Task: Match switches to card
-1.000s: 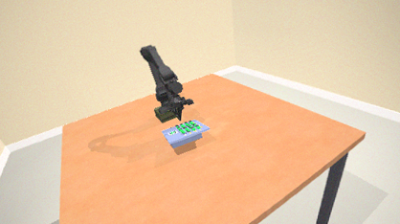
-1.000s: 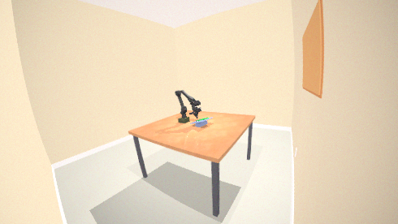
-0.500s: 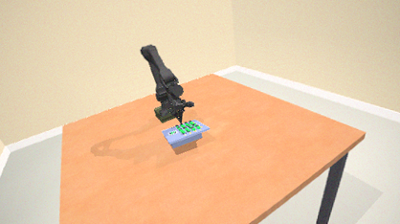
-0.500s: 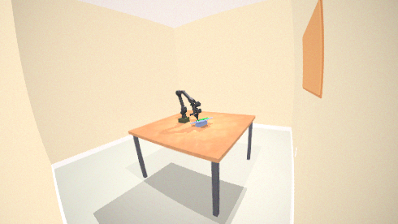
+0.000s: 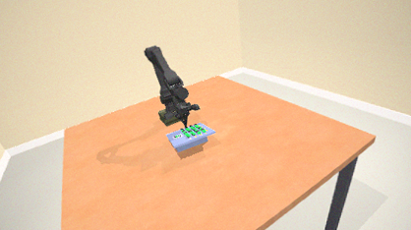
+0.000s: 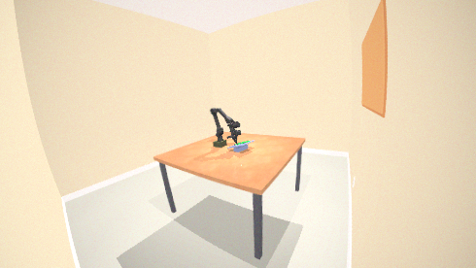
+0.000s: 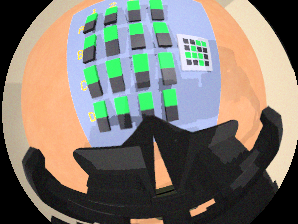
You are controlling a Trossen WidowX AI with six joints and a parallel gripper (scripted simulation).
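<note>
Top view: a black jointed robot arm (image 5: 162, 68) leans over a pale blue, box-based panel (image 5: 190, 144) (image 6: 240, 149) (image 7: 200, 105) on an orange-brown wooden table (image 5: 130, 184) (image 6: 209, 167) (image 7: 45, 100). The slim black gripper (image 5: 186, 126) (image 6: 236, 143) (image 7: 149, 119) points down at the near side of the panel, presumably because a narrow tip can press one switch alone.

Exterior view: the arm (image 6: 224, 116) arches up and over, bringing the gripper down from above, probably to keep its bulk off the neighbouring switches.

Wrist view: sixteen green-and-dark-grey rocker switches (image 7: 141, 70) stand in four rows on the panel, labelled in yellow. The small white card (image 7: 195, 59) lies to their right, laid out like the grid for comparison. The gripper is closed and empty, its fingers together as a blunt poker. Its tips overlap the near half of the third switch in row D (image 7: 146, 101) (whether they touch it, I cannot tell). The card's matching square looks green, so pressing that near half seems the likely intention.
</note>
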